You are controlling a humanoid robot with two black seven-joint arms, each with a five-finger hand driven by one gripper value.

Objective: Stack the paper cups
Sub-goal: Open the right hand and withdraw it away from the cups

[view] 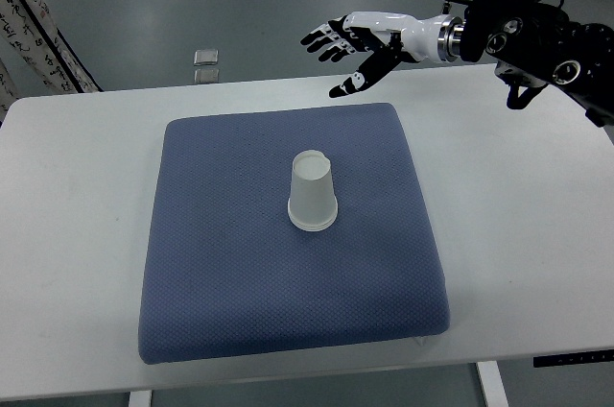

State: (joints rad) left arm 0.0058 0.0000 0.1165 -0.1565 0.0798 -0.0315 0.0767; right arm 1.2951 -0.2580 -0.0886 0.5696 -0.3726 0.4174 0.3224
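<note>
Up high, the right hand (357,45) is held over the far edge of the white surface (86,196), fingers (324,39) spread and nothing gripped, its arm reaching in from the right edge. Below and well apart from it, the paper cup (313,191) is seen upside down, rim flat on the blue cushion (230,263), near the cushion's middle. The cushion itself is laid across the centre of the surface.
</note>
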